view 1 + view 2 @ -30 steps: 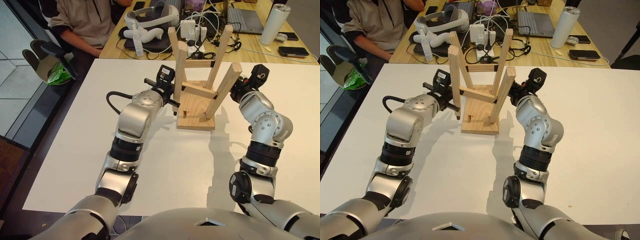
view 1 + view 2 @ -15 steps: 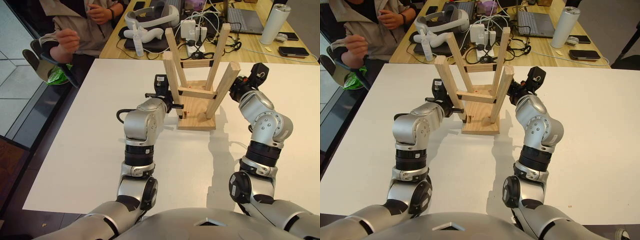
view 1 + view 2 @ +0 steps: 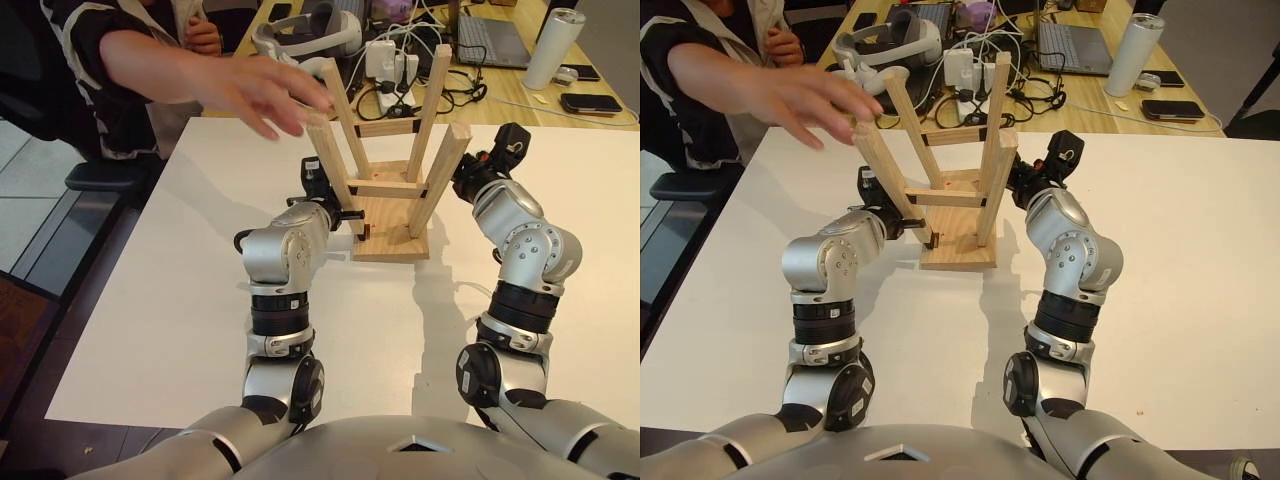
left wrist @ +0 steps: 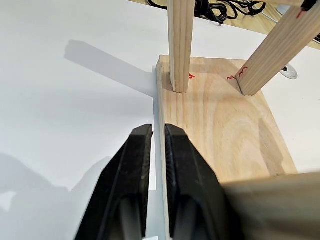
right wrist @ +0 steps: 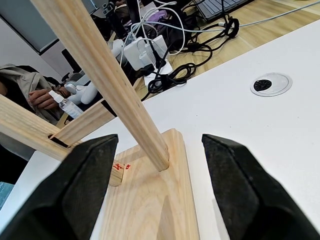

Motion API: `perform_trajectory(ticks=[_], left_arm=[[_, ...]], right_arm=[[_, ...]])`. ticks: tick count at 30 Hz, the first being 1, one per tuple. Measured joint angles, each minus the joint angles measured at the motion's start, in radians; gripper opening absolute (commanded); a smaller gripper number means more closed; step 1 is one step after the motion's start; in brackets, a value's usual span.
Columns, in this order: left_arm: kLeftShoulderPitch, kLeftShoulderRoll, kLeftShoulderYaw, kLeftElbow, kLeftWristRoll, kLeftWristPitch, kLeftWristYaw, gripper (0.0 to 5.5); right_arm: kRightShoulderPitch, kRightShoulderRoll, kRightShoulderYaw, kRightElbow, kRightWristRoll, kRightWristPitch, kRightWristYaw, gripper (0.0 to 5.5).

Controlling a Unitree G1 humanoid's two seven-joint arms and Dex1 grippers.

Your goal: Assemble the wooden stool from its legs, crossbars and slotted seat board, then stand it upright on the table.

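Stool (image 3: 390, 185) stood inverted on the table (image 3: 150, 300), a person's hand (image 3: 262, 92) apparently at one leg top. The right gripper (image 5: 159, 145) straddled a leg (image 5: 115, 85), jaws spread. The left gripper (image 4: 157, 131), jaws pressed together, lay beside the seat board (image 4: 225, 125). Any sideways nudge might have toppled it.

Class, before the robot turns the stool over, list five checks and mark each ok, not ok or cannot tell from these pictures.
1. Four legs standing in the seat board: ok.
2. Crossbars joining legs: ok.
3. Nobody reaching in: not ok, a person's hand is at one leg top.
4. Right gripper placed: ok, open either side of a leg.
5. Left gripper holding: not ok, shut on nothing beside the board's edge.
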Motion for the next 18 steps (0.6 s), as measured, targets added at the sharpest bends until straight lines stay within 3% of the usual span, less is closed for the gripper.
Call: perform_trajectory(ticks=[18], left_arm=[[0.000,0.000,0.000,0.007,-0.023,-0.005,0.000,0.49]], right_arm=[[0.002,-0.007,0.000,-0.003,-0.001,0.006,0.000,3.14]])
